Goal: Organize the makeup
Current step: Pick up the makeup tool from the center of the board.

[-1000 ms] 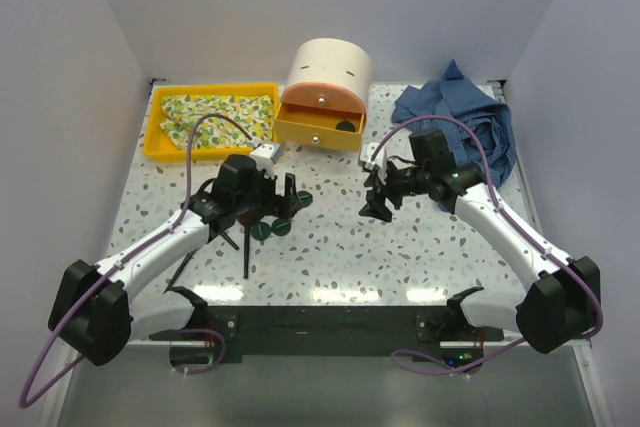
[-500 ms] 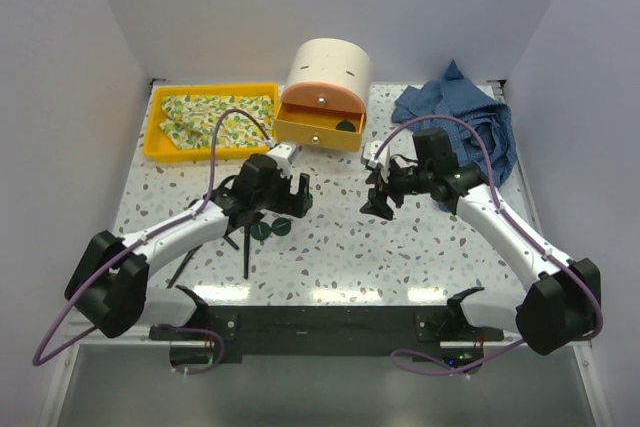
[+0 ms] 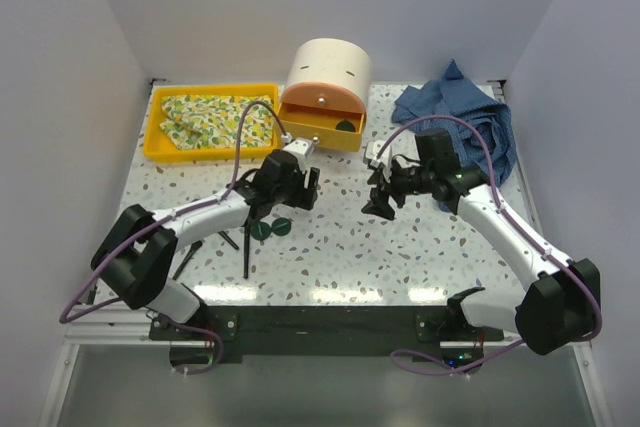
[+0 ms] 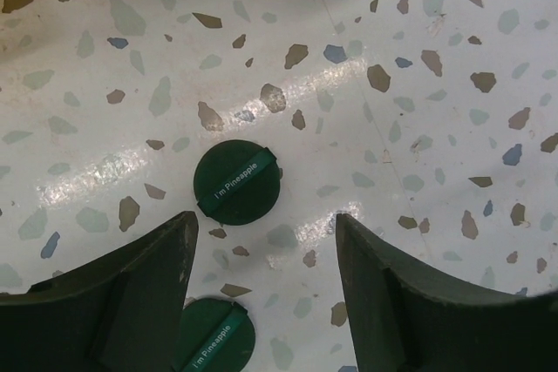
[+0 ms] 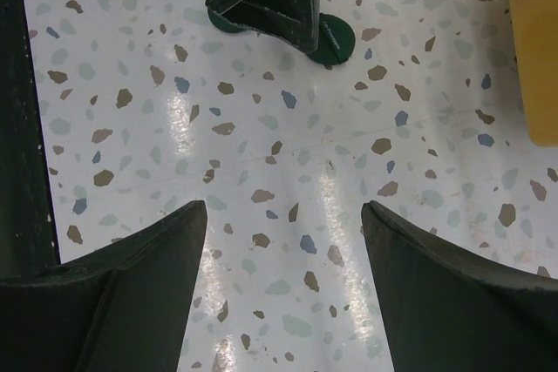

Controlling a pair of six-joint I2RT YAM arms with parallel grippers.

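Observation:
Two dark green discs lie under my left gripper [image 4: 266, 219], which is open with bare table between its fingers. One disc [image 4: 237, 182] sits just past the left fingertip. The other [image 4: 214, 337] is partly hidden by that finger. From above, my left gripper [image 3: 303, 190] hovers right of two green discs [image 3: 272, 229] and several thin dark brushes [image 3: 245, 252]. Another green disc [image 3: 345, 126] rests in the open yellow drawer [image 3: 318, 133]. My right gripper [image 3: 380, 202] is open over bare table [image 5: 283, 206]. No palettes show.
A cream round-topped box [image 3: 330, 72] stands above the drawer at the back. A yellow tray [image 3: 155, 142] with a leaf-patterned cloth sits at the back left. A blue cloth [image 3: 460, 117] is heaped at the back right. White walls enclose the table.
My left gripper has moved right and farther back, past the green discs towards the drawer, and its jaws have narrowed somewhat. The right arm has not moved.

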